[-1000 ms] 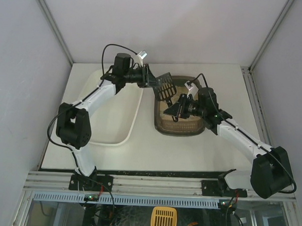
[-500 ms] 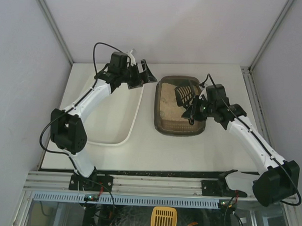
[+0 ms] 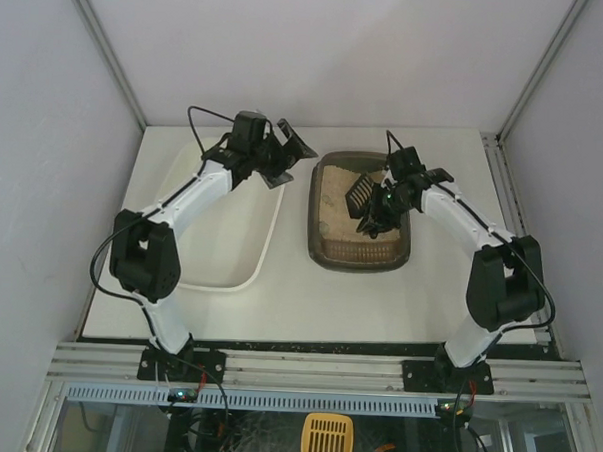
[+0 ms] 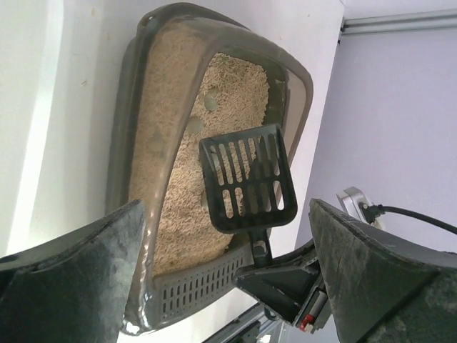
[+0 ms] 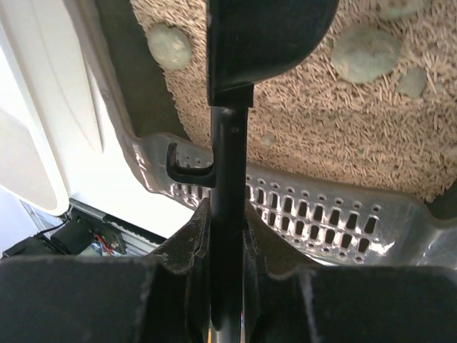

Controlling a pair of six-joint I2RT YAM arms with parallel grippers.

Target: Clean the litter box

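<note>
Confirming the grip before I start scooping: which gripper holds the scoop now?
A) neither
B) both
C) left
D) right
D: the right gripper is shut on the handle of the scoop above the litter box, while the left gripper stands open and empty.

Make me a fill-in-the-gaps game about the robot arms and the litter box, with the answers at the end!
The right gripper is shut on the handle of the black ___.
The left gripper holds nothing, and its jaws are ___.
Beside the litter box lies a bigger tray coloured ___.
Missing words: scoop, open, white.
</note>
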